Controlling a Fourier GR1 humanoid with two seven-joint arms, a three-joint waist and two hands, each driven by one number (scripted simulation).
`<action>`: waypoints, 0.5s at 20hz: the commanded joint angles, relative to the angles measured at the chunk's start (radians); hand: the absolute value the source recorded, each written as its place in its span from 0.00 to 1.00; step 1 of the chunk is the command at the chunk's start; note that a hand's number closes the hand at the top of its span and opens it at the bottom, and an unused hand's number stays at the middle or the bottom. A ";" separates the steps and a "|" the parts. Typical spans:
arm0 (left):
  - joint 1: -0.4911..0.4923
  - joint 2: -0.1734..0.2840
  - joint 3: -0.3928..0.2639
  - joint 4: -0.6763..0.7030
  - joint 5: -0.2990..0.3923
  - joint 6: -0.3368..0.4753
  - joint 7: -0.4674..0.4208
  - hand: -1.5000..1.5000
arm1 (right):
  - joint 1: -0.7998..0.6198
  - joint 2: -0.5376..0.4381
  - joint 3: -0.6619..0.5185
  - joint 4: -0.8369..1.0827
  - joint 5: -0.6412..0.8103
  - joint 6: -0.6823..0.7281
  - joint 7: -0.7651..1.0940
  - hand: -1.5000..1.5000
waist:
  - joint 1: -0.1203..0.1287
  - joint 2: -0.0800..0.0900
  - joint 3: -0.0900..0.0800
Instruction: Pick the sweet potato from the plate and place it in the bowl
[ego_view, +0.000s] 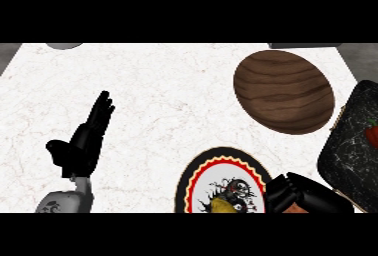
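Note:
The plate (193, 185), with a black rim, red and yellow rings and a dark drawing on white, lies at the view's lower edge, right of the middle. My right hand (310, 197) is at the plate's right rim with its fingers curled. A small orange-brown patch of the sweet potato (297, 209) shows under those fingers; the rest is hidden. The brown wooden bowl (284, 90) stands at the back right, well above the hand. My left hand (85, 142) rests open at the left, fingers up.
A dark marbled object (353, 150) with something red (371, 135) on it fills the right edge, close beside my right hand. A grey round thing (65, 45) peeks in at the counter's far left corner. The white marble counter (170, 100) lies between both hands.

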 joint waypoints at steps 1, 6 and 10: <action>0.021 0.000 0.000 0.004 -0.004 0.000 -0.015 0.50 | 0.148 -0.111 -0.122 -0.203 -0.098 -0.001 -0.123 1.00 | -0.001 0.002 0.000; -0.024 -0.002 -0.017 -0.023 -0.022 0.008 0.040 0.50 | 0.195 -0.152 -0.322 -0.412 -0.217 -0.036 -0.054 1.00 | 0.009 0.004 -0.001; -0.042 0.017 0.022 -0.026 0.000 0.002 0.052 0.50 | 0.223 -0.222 -0.520 -0.523 -0.360 -0.015 0.054 1.00 | 0.017 0.005 -0.001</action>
